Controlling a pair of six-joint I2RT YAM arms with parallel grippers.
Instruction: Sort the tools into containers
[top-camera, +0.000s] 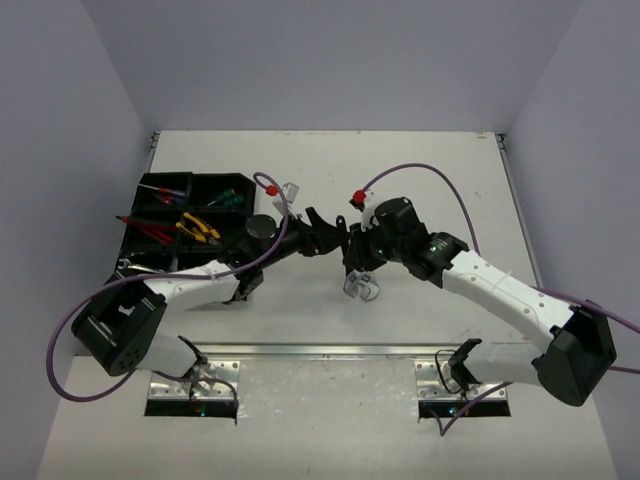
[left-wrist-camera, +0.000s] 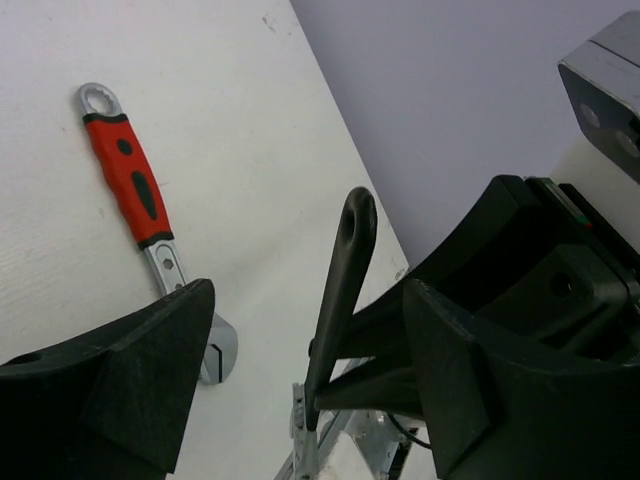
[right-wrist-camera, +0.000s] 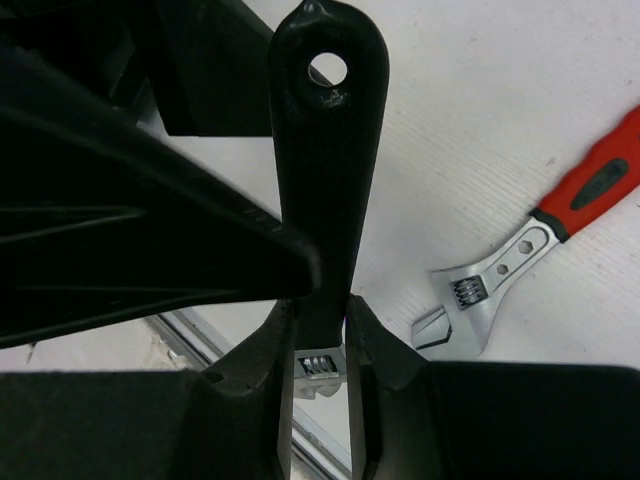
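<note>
Right end effector (right-wrist-camera: 322, 345) clamps wrench (right-wrist-camera: 325, 180) (seemingly adjustable).

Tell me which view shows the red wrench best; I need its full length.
Left wrist: the red wrench shows ring end, handle and neck; only its head is partly behind a finger. Right wrist shows just the head and some handle. Top view: I cannot find it.

A white counter (top-camera: 420, 160) with a faintly grained surface fills the middle of the overhead view, boxed in by a plain pale lavender-grey back wall (top-camera: 330, 60), left wall (top-camera: 60, 150) and right wall (top-camera: 590, 130). A metal strip (top-camera: 330, 351) runs across the counter near its front edge. The light is even and soft, casting only faint shadows.
</note>
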